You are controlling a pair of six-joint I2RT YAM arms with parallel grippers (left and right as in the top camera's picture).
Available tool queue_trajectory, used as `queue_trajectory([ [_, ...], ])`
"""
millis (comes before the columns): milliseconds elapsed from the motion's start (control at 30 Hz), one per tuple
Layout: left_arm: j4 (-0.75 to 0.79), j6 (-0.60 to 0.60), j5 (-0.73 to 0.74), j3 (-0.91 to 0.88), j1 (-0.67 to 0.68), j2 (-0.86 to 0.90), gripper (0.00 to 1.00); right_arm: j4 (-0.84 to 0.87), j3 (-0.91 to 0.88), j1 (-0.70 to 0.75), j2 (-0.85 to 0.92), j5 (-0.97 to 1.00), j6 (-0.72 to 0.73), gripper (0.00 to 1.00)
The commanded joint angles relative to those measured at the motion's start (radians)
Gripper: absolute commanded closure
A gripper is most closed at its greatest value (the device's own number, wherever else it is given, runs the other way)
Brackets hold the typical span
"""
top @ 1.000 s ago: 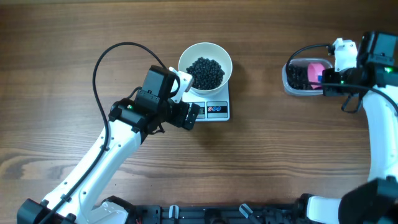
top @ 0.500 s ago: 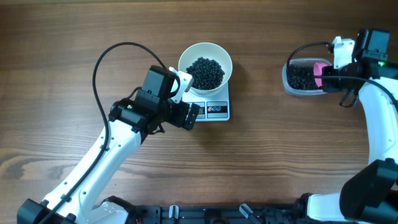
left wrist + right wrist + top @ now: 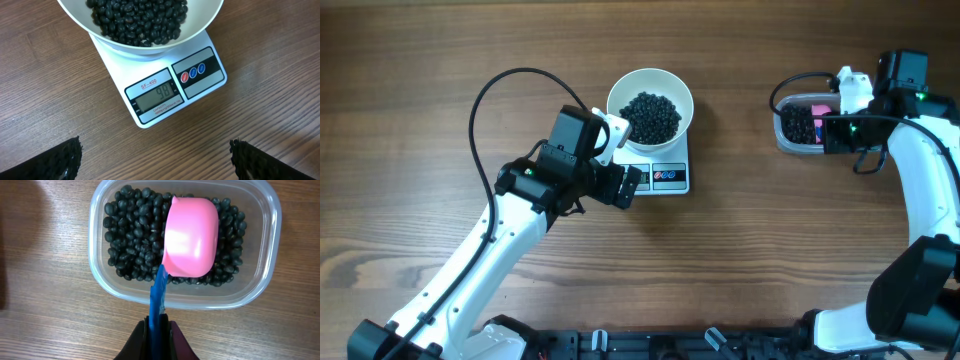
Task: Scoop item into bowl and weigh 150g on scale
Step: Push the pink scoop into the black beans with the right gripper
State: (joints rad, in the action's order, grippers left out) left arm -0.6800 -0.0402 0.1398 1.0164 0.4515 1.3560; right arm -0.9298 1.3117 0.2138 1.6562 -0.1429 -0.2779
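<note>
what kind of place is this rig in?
Probably a robot test bench, not a real kitchen: a bare wood-grain table, robot arms over it, and only a kitchen scale, a bowl of black beans, and a clear tub with a pink scoop.

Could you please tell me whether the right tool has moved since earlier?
Yes: right tool, holding pink scoop, shifted over the clear tub toward the scale.
</note>
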Motion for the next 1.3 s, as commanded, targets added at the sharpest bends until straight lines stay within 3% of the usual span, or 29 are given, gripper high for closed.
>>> queue_trajectory([
  [0,0.003,-0.008,0.012,0.015,-0.005,-0.009,0.00,-0.022,0.003,-0.008,0.026,-0.069,0.020,0.96],
  [600,0.003,-0.008,0.012,0.015,-0.005,-0.009,0.00,-0.026,0.003,-0.007,-0.037,-0.267,0.017,0.96],
  [1267,0.003,-0.008,0.012,0.015,-0.005,-0.009,0.00,-0.053,0.002,0.055,-0.035,-0.264,0.002,0.96],
])
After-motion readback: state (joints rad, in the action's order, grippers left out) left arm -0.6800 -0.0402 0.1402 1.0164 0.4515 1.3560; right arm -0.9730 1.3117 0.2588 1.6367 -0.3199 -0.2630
